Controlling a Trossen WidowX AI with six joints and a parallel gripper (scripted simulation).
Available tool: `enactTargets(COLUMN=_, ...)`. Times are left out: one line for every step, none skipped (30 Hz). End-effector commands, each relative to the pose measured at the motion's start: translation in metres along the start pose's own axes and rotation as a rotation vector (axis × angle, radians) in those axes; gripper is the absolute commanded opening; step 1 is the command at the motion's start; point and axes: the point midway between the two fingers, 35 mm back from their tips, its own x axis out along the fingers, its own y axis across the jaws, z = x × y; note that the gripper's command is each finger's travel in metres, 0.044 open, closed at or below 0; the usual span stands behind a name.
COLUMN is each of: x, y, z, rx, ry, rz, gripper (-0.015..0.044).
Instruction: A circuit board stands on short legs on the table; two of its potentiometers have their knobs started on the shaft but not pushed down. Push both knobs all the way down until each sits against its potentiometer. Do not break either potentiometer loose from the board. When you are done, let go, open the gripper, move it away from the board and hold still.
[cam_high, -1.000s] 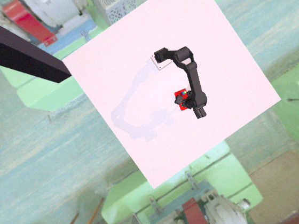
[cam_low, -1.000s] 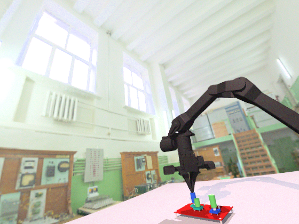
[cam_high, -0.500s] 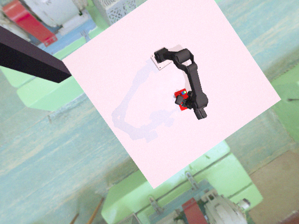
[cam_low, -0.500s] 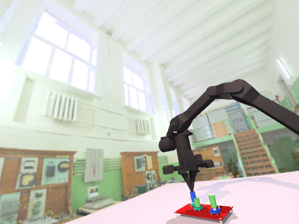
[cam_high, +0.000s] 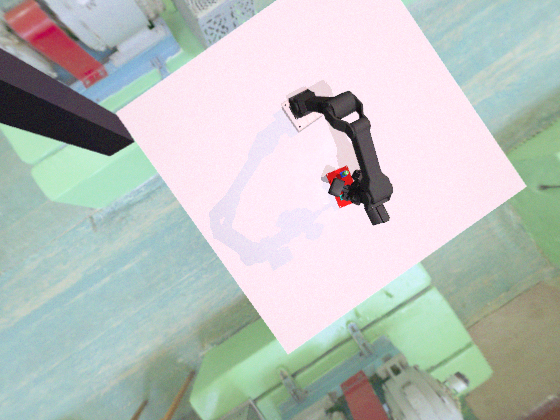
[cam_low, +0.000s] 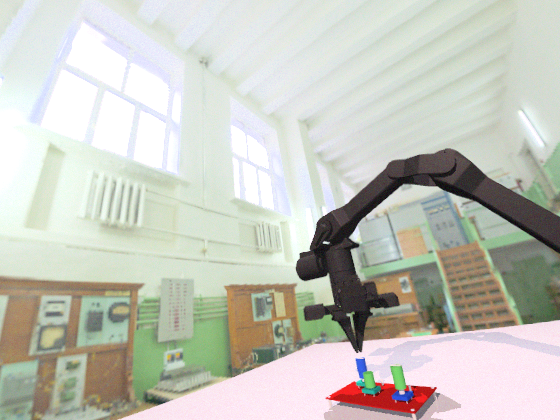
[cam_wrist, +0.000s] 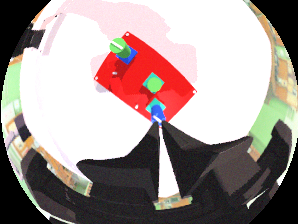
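Observation:
The red circuit board (cam_high: 344, 204) (cam_low: 346, 396) (cam_wrist: 137, 71) stands on short legs. A tall green knob (cam_low: 397, 377) (cam_wrist: 118, 46) stands over a blue potentiometer (cam_low: 402, 396) (cam_wrist: 128, 55), with pale shaft showing between them. A blue knob (cam_low: 361, 368) (cam_wrist: 157, 114) stands over a teal potentiometer (cam_low: 360, 383) (cam_wrist: 155, 104), with a pale band below it. A shorter green knob (cam_low: 369, 380) (cam_wrist: 154, 84) sits low on another teal potentiometer (cam_low: 371, 390). My gripper (cam_low: 358, 351) (cam_wrist: 159, 124) is shut and empty, its tips just above the blue knob with a small gap.
The arm's pale base plate (cam_high: 300, 125) is at the upper middle of the table (cam_high: 425, 250). The arm arches over from there. A dark beam (cam_high: 65, 107) enters the top view at the left. The other knobs stand close to the blue one.

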Motion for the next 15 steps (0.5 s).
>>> enactTargets(x=0.001, y=0.0, z=0.0, rx=0.0, ry=-0.002, rz=0.002, gripper=0.0079)
enactTargets(x=0.001, y=0.0, z=0.0, rx=0.0, ry=-0.002, rz=0.002, gripper=0.0105)
enactTargets(x=0.001, y=0.0, z=0.0, rx=0.0, ry=-0.002, rz=0.002, gripper=0.0131)
enactTargets(x=0.001, y=0.0, z=0.0, rx=0.0, ry=-0.002, rz=0.002, gripper=0.0157)
enactTargets(x=0.001, y=0.0, z=0.0, rx=0.0, ry=-0.002, rz=0.002, gripper=0.0184)
enactTargets(x=0.001, y=0.0, z=0.0, rx=0.0, ry=-0.002, rz=0.002, gripper=0.021)
enactTargets(x=0.0, y=0.001, z=0.001, rx=0.0, ry=-0.002, rz=0.002, gripper=0.0236)
enactTargets(x=-0.002, y=0.004, z=0.005, rx=0.0, ry=-0.002, rz=0.002, gripper=0.0263)
enactTargets(x=-0.005, y=0.009, z=0.011, rx=0.0, ry=-0.002, rz=0.002, gripper=0.0289)
enactTargets(x=-0.009, y=0.016, z=0.019, rx=-0.001, ry=-0.002, rz=0.003, gripper=0.0315)
enactTargets(x=-0.013, y=0.023, z=0.027, rx=-0.001, ry=-0.003, rz=0.003, gripper=0.0341)
enactTargets(x=-0.016, y=0.03, z=0.035, rx=-0.001, ry=-0.003, rz=0.004, gripper=0.0368)
enactTargets(x=-0.019, y=0.038, z=0.043, rx=-0.001, ry=-0.004, rz=0.004, gripper=0.0394)
enactTargets(x=-0.021, y=0.045, z=0.051, rx=-0.002, ry=-0.004, rz=0.005, gripper=0.042)
enactTargets(x=-0.023, y=0.053, z=0.059, rx=-0.002, ry=-0.004, rz=0.005, gripper=0.044)
